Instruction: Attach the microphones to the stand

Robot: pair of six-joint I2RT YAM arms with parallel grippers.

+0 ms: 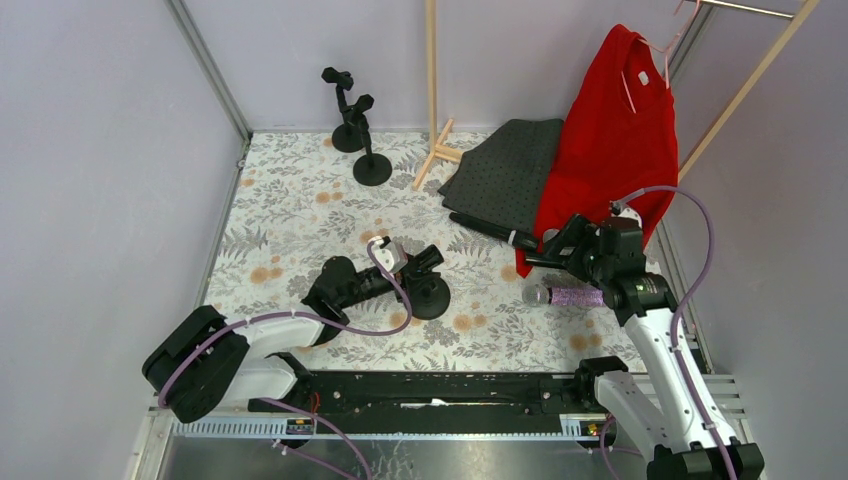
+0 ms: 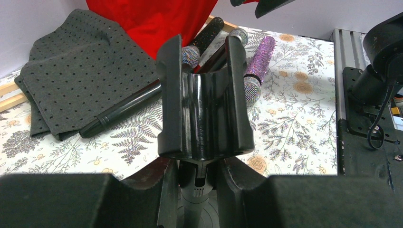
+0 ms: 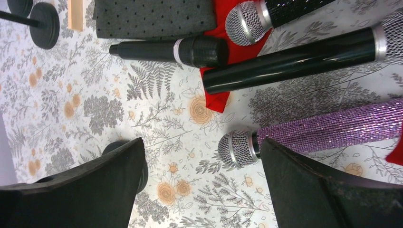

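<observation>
My left gripper is shut on the stem of a black stand, just under its empty U-shaped clip. In the top view the left gripper is mid-table. A glittery purple microphone lies on the floral cloth, its mesh head beside the inner side of my right finger. My right gripper hangs open above the cloth, holding nothing. Beyond it lie a glossy black microphone and a black glitter microphone. In the top view the right gripper hovers just past the purple microphone.
A matte black stick with a white ring lies by the grey dotted cloth. A red garment hangs from a wooden rack at the back right. Two more stands are at the back left. A metal rail runs along the near edge.
</observation>
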